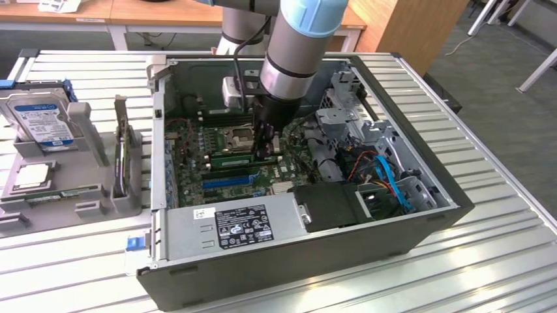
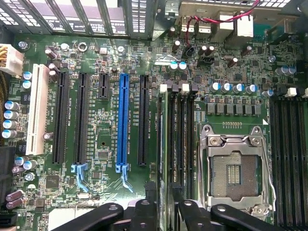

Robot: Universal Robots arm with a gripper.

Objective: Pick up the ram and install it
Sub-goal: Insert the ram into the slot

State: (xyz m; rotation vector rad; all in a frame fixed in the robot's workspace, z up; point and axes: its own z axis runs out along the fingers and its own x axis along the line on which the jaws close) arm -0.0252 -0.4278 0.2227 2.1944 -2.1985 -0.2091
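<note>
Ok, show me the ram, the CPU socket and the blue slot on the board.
the ram (image 1: pixel 233 158), exterior view, on its green long side.
the CPU socket (image 2: pixel 235 169), wrist view, on the middle of its open pin field.
the blue slot (image 2: pixel 123 120), wrist view, on the middle of its length.

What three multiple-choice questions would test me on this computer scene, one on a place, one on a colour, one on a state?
1. The tool is: A over the hard drive; B inside the open case; C above bare table.
2. Besides black and white, one expansion slot is: A red; B blue; C yellow.
3. The CPU socket is: A empty; B fan-covered; C taped over.
Answers: B, the arm reaches down to the motherboard; B, a blue slot stands among the black ones; A, its bare contacts show.
</note>
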